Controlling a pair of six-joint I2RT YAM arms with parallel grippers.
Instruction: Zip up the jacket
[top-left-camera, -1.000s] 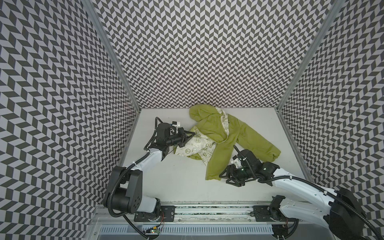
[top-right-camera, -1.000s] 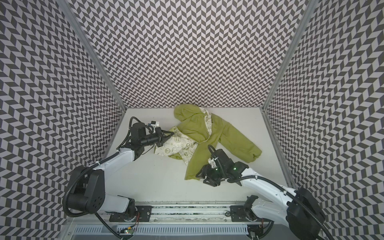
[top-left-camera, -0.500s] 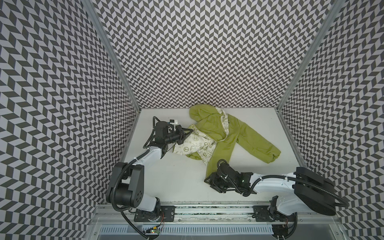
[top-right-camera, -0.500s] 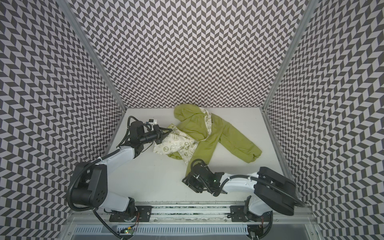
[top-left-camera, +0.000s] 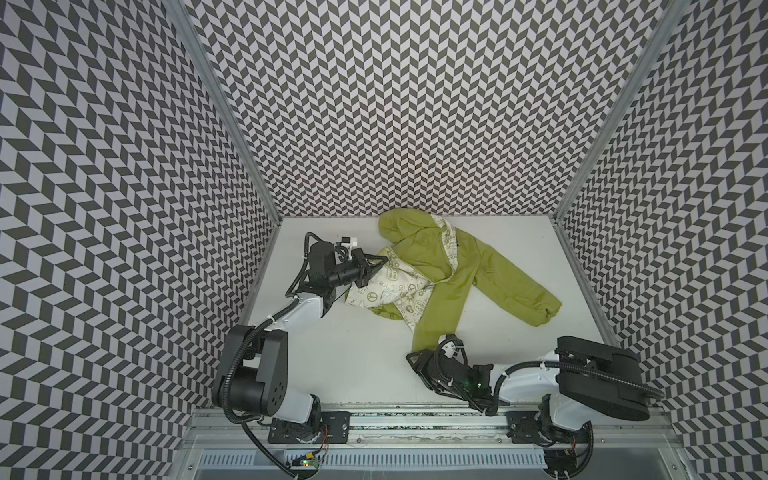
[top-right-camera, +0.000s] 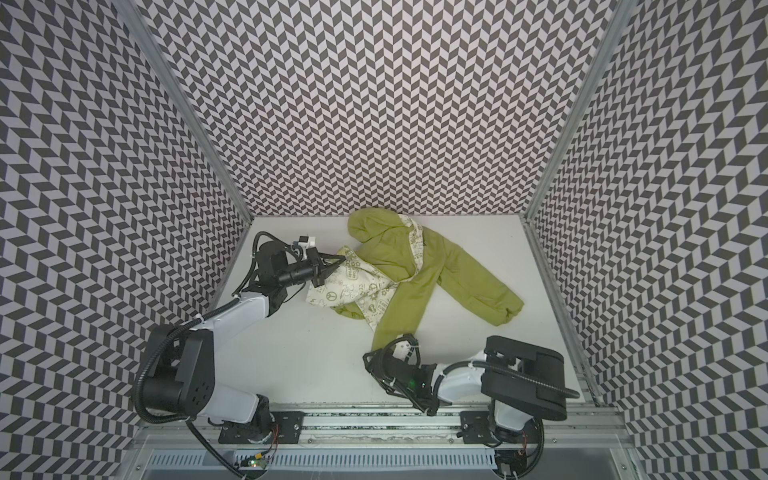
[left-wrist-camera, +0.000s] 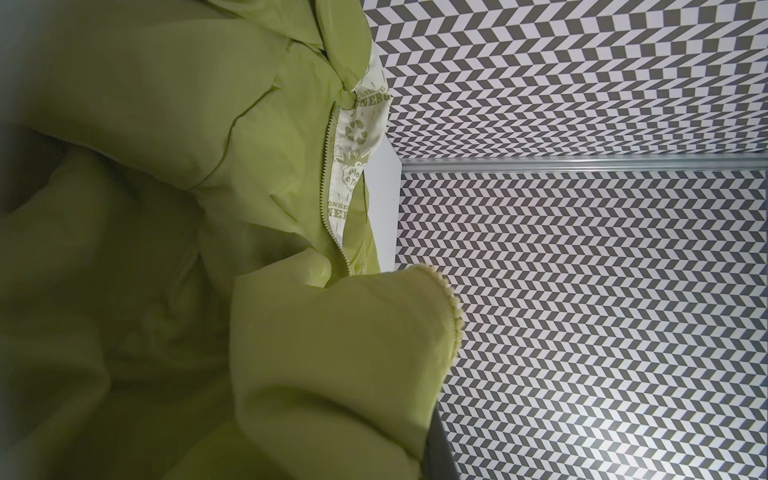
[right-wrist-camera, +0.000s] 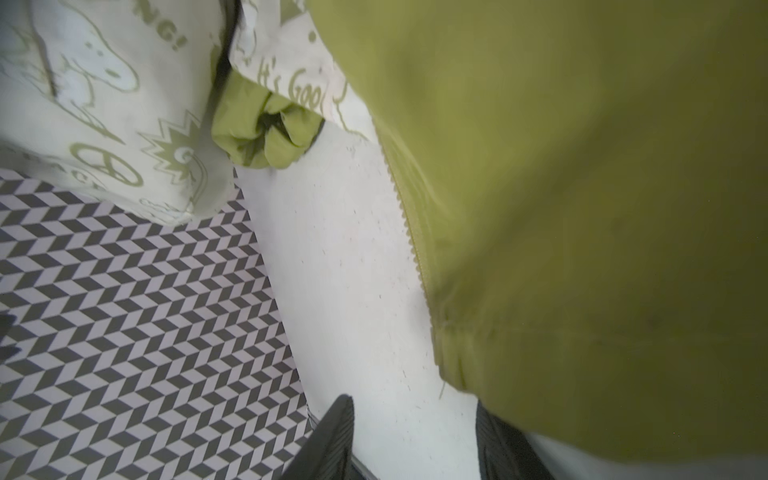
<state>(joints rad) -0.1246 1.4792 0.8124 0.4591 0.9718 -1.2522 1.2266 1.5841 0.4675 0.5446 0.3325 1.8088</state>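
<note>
Lime-green jacket (top-left-camera: 440, 291) lay open on the white table (top-left-camera: 357, 357). Hood end was almost against the back wall (top-left-camera: 415, 124), hem at the end farthest from that wall. Long axis ran outward from the wall, slightly slanted. One sleeve (top-left-camera: 515, 291) angled off from the body, its cuff well away from the wall.

One front panel was turned over, printed white lining (top-left-camera: 386, 291) facing up. The zipper (left-wrist-camera: 328, 166) was undone, with pale teeth along free edges in both wrist views.

Noted the left gripper (top-left-camera: 376, 266) clamped on the lining panel's edge, closer to the back wall than its partner. Green cloth was bunched over it.

Noted the right gripper (right-wrist-camera: 413, 405) at the hem corner, far from the wall. Its fingers (right-wrist-camera: 332, 432) were parted with bare table between them. Hem cloth overlapped one finger; contact could not be told.
</note>
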